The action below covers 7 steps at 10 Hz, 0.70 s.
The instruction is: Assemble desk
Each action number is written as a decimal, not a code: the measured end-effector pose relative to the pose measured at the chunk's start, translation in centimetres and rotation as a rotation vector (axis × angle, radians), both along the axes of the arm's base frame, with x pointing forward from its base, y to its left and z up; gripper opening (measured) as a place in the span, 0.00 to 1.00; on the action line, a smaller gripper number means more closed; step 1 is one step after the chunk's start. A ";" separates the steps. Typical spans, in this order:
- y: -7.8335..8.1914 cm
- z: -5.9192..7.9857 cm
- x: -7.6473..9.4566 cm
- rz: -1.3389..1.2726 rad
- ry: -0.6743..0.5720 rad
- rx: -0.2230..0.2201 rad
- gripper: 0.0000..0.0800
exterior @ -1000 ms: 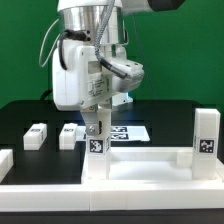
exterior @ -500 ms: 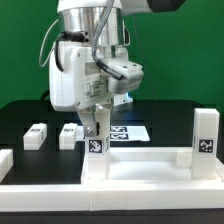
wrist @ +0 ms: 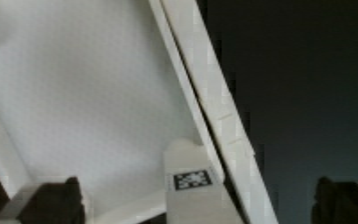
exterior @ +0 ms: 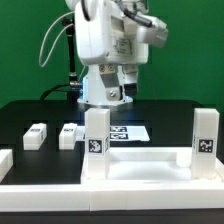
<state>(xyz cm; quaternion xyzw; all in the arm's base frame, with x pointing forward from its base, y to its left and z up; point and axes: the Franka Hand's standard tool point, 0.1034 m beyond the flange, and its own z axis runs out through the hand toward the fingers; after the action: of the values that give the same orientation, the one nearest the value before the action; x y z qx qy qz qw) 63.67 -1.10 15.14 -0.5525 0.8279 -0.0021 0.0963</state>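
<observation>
You see the desk slab (exterior: 132, 176) low in the exterior view, from the middle out to the exterior view's right: a broad white plastic piece with a raised rim around a sunken middle. Two white square leg posts stand upright on it. One (exterior: 97, 130) is at its near corner toward the exterior view's left, and the other (exterior: 206, 132) is at the right edge. Each shows a black-and-white tag on its face.

Two more leg posts (exterior: 36, 136) (exterior: 68, 133) lie flat on the black table (exterior: 170, 112) at middle left, near each other and apart from the slab. The marker board (exterior: 133, 131) lies flat behind the slab, at centre frame.

In the wrist view, the gripper (wrist: 197, 198) is released. Its dark fingertips (wrist: 51, 200) are spread wide, with a tagged post and the slab's rim below them and nothing grasped.
</observation>
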 end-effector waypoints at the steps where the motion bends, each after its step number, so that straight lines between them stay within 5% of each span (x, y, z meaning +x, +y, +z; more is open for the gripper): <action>1: 0.0 -0.4 -0.1 0.022 0.002 -0.006 0.81; 5: 0.6 -0.5 -0.4 0.044 -0.009 -0.014 0.81; 7: 2.4 -2.2 -4.1 0.117 0.035 -0.015 0.81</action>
<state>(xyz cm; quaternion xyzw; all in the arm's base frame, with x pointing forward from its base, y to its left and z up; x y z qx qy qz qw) 59.53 1.33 12.90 -0.6007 0.7957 0.0071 0.0775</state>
